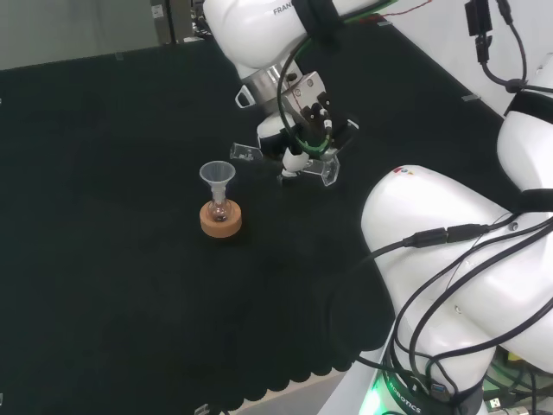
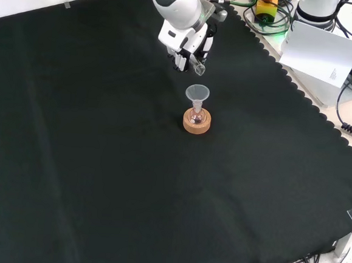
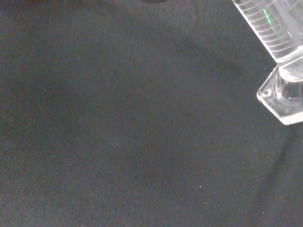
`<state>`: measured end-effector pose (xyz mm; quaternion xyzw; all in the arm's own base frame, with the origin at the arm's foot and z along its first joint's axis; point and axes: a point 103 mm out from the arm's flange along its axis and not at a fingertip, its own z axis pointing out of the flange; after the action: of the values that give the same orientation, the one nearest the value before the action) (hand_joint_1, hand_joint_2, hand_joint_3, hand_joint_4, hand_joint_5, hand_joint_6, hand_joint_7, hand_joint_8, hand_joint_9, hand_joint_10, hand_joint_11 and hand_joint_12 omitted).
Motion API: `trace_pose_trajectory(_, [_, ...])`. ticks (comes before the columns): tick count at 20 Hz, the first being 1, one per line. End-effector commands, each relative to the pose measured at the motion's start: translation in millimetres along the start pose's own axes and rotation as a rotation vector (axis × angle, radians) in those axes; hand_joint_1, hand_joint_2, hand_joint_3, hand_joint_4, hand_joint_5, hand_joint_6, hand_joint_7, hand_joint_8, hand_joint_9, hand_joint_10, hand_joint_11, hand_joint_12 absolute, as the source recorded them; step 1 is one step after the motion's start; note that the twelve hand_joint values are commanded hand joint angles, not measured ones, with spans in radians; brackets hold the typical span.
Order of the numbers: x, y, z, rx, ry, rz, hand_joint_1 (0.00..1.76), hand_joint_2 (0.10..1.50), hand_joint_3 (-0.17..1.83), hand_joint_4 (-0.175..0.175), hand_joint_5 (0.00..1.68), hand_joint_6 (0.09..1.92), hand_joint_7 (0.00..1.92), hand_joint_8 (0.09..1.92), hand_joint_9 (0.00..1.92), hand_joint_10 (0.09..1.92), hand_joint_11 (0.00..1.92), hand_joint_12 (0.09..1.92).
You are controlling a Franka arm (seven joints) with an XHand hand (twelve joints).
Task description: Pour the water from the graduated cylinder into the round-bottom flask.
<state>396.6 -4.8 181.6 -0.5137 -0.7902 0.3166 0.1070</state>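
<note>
A clear graduated cylinder (image 1: 285,162) lies tilted almost level in the hand (image 1: 304,130), whose fingers are curled round its middle. Its mouth (image 1: 244,153) points toward a clear funnel (image 1: 216,176), a little right of and above the funnel's rim in the head view. The funnel sits in the neck of a small round-bottom flask (image 1: 219,208) on a cork ring (image 1: 221,225). In the front view the hand (image 2: 191,46) is just above the funnel (image 2: 197,93) and flask (image 2: 196,115). Up close, the wrist view shows the cylinder's marked wall (image 3: 268,28) and hexagonal foot (image 3: 283,97). Any water is too faint to see.
The arm's white links (image 1: 449,251) fill the right of the head view. In the front view the cloth's scalloped edge (image 2: 301,92) runs along the right, with a white sheet (image 2: 319,51) and cables beyond it. Bare black cloth (image 2: 100,162) surrounds the flask.
</note>
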Motion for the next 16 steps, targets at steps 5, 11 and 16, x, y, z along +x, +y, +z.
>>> trace_pose_trajectory(5, [4.6,6.1,-12.7,0.093,-0.053,0.063,1.13,1.15,-0.01,-0.147,0.93,1.1,1.21,0.42,1.48,0.09,1.24,0.75])
trace_pose_trajectory(11, [7.7,6.2,-17.8,0.136,-0.063,0.073,1.13,1.15,-0.01,-0.147,0.93,1.1,1.21,0.42,1.48,0.09,1.24,0.75])
trace_pose_trajectory(16, [10.0,5.0,-22.4,0.161,-0.091,0.086,1.13,1.15,-0.01,-0.148,0.93,1.1,1.21,0.42,1.48,0.09,1.23,0.75])
